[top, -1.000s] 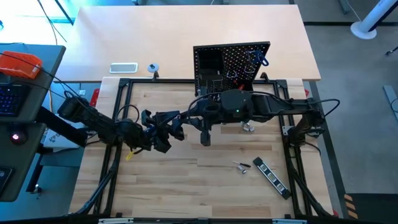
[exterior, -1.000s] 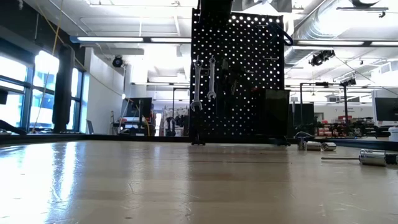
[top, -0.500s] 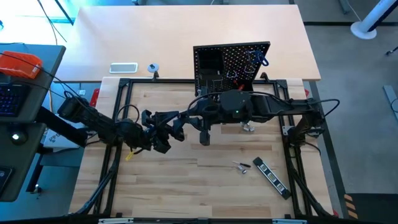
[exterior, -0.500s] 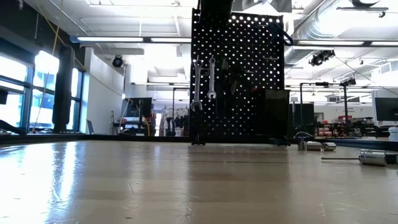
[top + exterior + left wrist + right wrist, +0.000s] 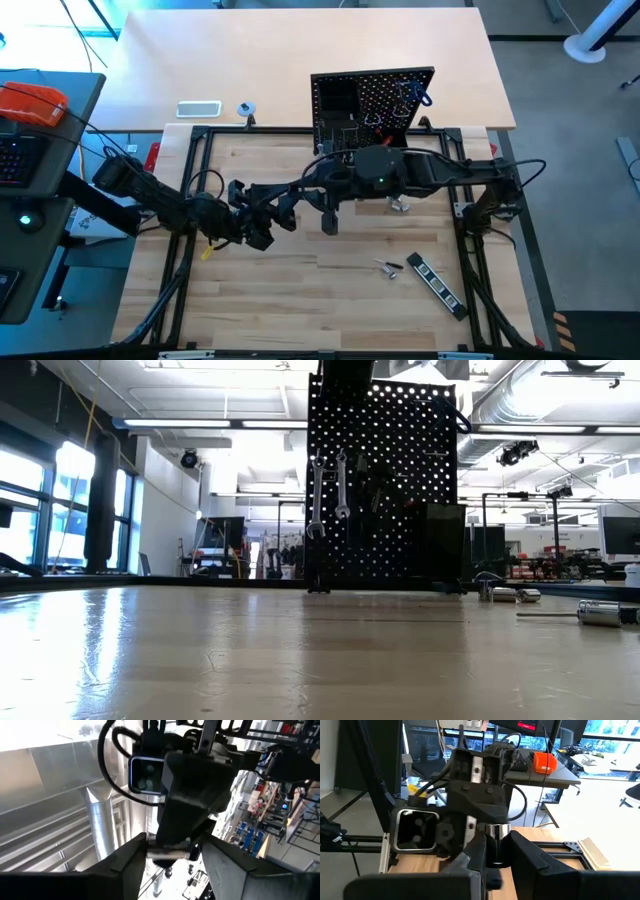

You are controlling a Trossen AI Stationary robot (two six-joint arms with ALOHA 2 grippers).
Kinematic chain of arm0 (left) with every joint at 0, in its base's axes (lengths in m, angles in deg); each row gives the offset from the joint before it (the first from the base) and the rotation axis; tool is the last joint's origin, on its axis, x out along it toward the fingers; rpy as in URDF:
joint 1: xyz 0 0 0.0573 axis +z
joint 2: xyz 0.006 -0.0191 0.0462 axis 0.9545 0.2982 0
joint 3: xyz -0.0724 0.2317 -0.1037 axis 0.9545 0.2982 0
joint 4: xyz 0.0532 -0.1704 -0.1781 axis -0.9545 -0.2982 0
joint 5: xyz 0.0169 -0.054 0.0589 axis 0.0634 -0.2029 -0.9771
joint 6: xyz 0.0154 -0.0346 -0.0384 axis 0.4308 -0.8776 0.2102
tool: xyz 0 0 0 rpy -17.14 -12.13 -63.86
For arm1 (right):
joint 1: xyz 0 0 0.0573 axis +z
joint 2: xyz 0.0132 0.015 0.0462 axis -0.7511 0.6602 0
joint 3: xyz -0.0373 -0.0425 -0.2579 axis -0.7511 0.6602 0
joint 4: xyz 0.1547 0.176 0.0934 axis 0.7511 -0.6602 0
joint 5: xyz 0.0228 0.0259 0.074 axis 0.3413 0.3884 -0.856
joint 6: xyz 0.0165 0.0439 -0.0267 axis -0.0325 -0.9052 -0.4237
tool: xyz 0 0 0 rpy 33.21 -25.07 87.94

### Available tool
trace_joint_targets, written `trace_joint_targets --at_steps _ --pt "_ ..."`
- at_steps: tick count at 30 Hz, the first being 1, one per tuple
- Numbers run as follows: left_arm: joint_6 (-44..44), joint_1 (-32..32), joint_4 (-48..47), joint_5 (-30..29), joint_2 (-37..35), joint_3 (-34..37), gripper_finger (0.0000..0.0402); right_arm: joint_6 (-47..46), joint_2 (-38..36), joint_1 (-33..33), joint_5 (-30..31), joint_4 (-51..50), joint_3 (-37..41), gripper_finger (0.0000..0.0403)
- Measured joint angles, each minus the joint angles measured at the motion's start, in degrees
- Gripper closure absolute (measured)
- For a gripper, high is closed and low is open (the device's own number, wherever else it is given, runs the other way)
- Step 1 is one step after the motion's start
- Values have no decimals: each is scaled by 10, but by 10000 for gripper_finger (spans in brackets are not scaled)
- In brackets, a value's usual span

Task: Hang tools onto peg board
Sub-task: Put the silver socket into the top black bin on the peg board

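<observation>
Both grippers meet mid-counter, left gripper (image 5: pixel 285 207) closing and right gripper (image 5: pixel 329 222) fingers clamping one metal tool (image 5: pixel 496 831), two wrenches (image 5: pixel 328 495) hung on peg board (image 5: pixel 385 485), three tools (image 5: pixel 415 268) loose on counter (image 5: pixel 300 290)

Black peg board (image 5: pixel 385 480), silver wrenches (image 5: pixel 328 495), striped bar (image 5: pixel 436 283).

A robotics lab or workshop is being shown: exposed ceiling ducts (image 5: pixel 520 385) and strip lights (image 5: pixel 215 423) are being seen overhead, with equipment racks (image 5: pixel 560 565) and a desk (image 5: pixel 555 775) beyond the wooden table (image 5: pixel 300 650).

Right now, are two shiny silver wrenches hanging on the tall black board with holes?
Yes, the low view shows two silver wrenches hanging side by side on the black peg board.
</observation>
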Motion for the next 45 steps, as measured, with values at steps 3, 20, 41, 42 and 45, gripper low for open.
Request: trace_joint_targets --at_steps 3,20,41,42,45 --pt "7 0 1 -2 0 0 240 0 0 -1 0 0 0 356" --pt "21 5 -13 -34 0 -17 280 -5 0 -1 -2 0 0 356" --pt "31 1 -14 -67 0 -18 299 6 -15 7 62 -49 0 295" --pt "31 1 -13 -67 -1 -18 299 8 -18 11 75 -58 0 285" --pt "25 3 -15 -67 -4 -18 299 9 -28 21 113 -87 0 252"
